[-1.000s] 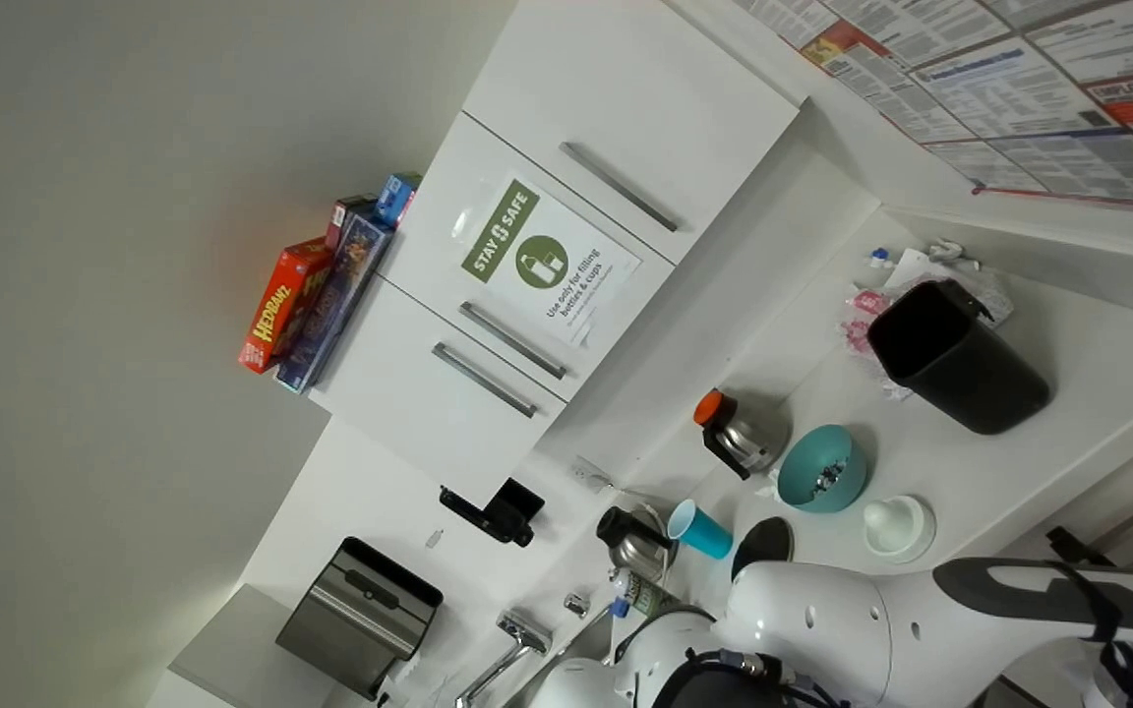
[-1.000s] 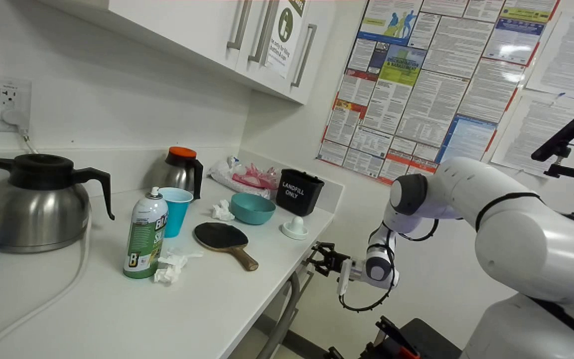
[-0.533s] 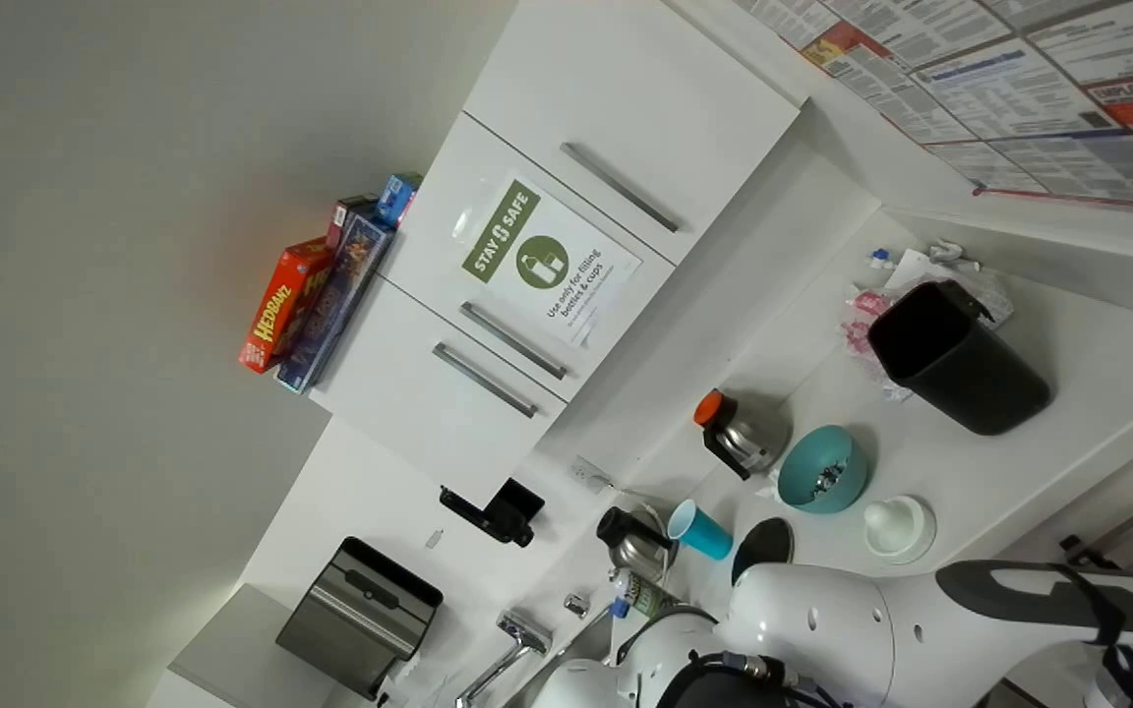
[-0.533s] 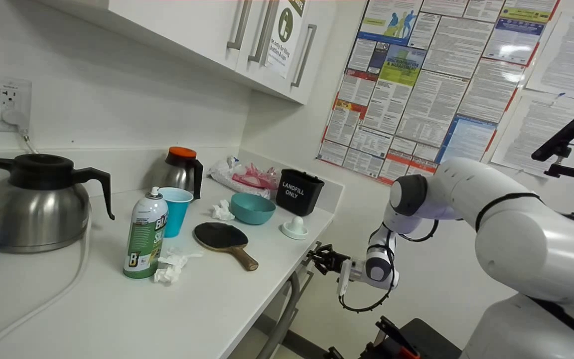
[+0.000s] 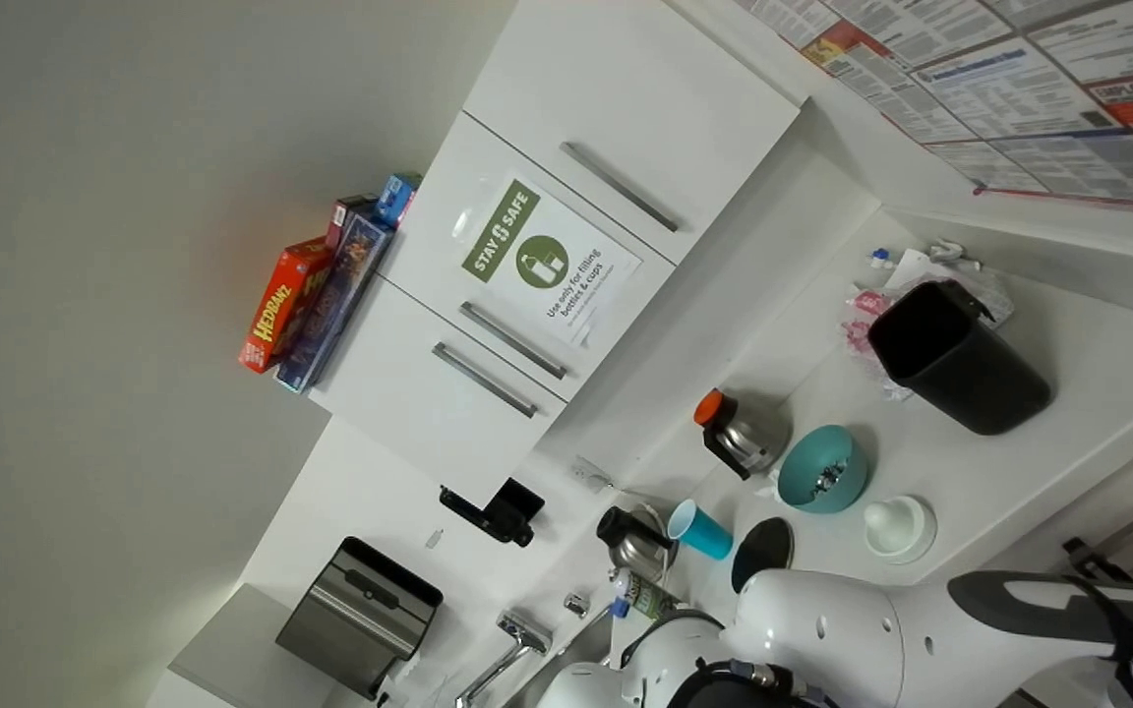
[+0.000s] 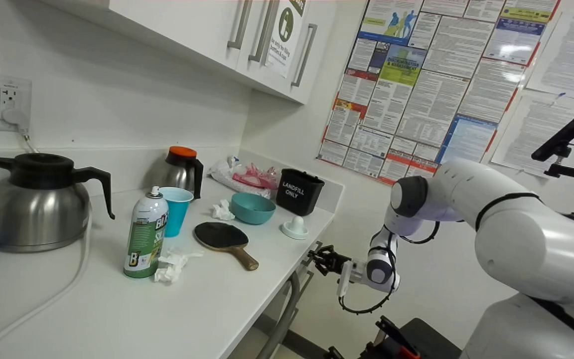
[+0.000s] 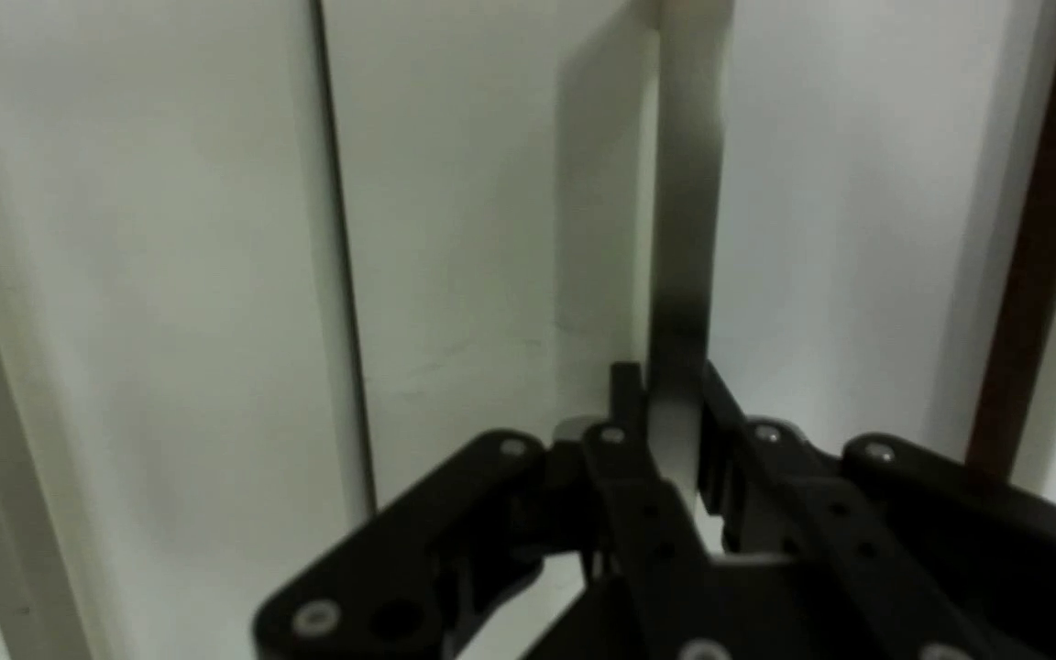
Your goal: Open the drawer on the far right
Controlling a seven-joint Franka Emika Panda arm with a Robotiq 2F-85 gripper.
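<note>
Black fingers [image 7: 627,403] press in on either side of a slim silver bar handle [image 7: 688,183] — in the wrist view we see the gripper [image 7: 672,403] pinching it, a fingertip close against each face.

The white drawer front [image 7: 830,229] behind that handle lies straight ahead of the fingertips and reaches past them on both sides. A thin dark seam [image 7: 339,238] parts it from the next white front [image 7: 170,229], and a dark brown strip [image 7: 1041,238] runs along its opposite edge; whether that brown is the drawer's inside, we cannot tell.

In an exterior view we find the gripper just below the edge of the white counter [image 6: 187,319], at the end of the white arm [image 6: 521,234]. On the counter stand a black bin [image 6: 299,193] lettered "LANDFILL ONLY", a teal bowl [image 6: 252,209], a blue cup [image 6: 178,217] and a green-and-white spray can [image 6: 146,242], with a dark paddle [image 6: 219,235] lying flat. White cabinets [image 5: 616,88] hang above — boxed games [image 5: 279,305] sit on top, and they bear a green-and-white sign [image 5: 545,264]. Printed notices [image 6: 391,99] cover the side wall [image 6: 357,209].
</note>
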